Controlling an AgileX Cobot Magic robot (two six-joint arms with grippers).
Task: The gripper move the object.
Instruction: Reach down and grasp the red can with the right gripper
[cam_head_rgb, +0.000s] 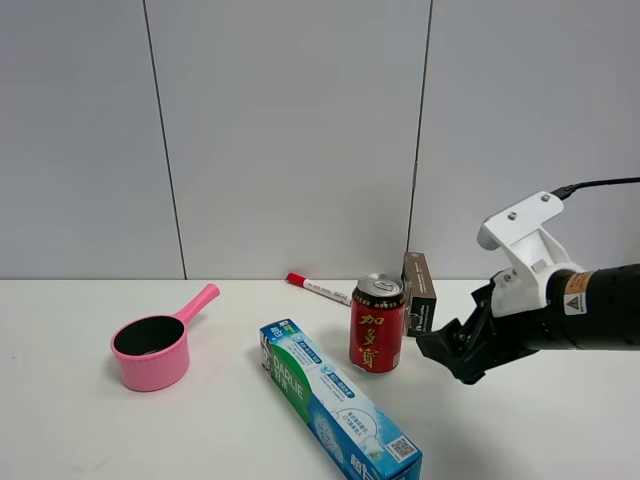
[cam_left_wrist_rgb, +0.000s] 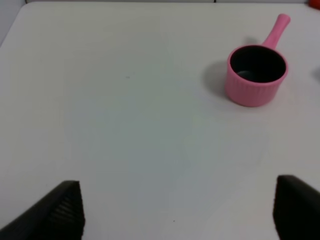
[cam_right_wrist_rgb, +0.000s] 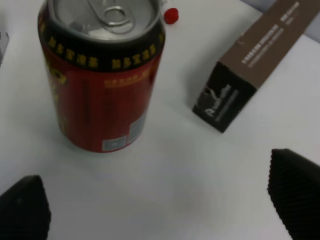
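A small red can (cam_head_rgb: 378, 324) with gold Chinese characters, a black band and a silver pull-tab top stands upright on the white table; it also shows in the right wrist view (cam_right_wrist_rgb: 100, 72). My right gripper (cam_head_rgb: 447, 352) is open, just right of the can and apart from it. Its black fingertips (cam_right_wrist_rgb: 295, 192) show at the edges of the right wrist view, with the can beyond them and not between them. My left gripper (cam_left_wrist_rgb: 175, 215) is open and empty over bare table. The left arm is out of the exterior view.
A pink saucepan (cam_head_rgb: 152, 350) sits at the left, also in the left wrist view (cam_left_wrist_rgb: 256, 72). A blue-green toothpaste box (cam_head_rgb: 338, 402) lies in front of the can. A brown box (cam_head_rgb: 419, 292) and a red-capped marker (cam_head_rgb: 318, 288) lie behind it.
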